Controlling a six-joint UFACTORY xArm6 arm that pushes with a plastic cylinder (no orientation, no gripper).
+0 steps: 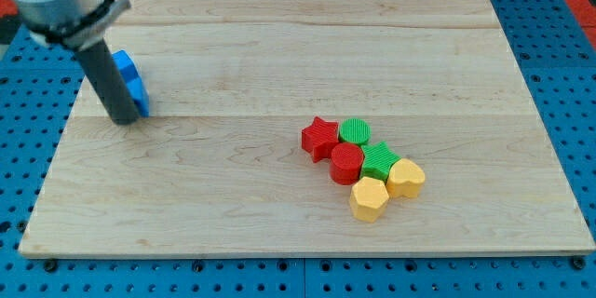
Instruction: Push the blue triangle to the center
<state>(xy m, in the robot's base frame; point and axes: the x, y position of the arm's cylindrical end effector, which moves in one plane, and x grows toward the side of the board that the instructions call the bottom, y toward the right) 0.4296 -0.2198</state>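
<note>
Your rod carries no claw, so there is nothing to open or hold; my tip [124, 119] rests on the board [279, 47] near its left edge, touching the left side of the blue block [131, 79]. That block is partly hidden behind the rod, so you cannot make out its shape for certain. It sits at the view's upper left, well apart from the cluster at the lower right of centre. There you see a red star [319, 137] beside a green cylinder [354, 131], a red cylinder [346, 162] below them, a green block [379, 159], a yellow heart [406, 178] and a yellow hexagon [369, 198], all packed together.
</note>
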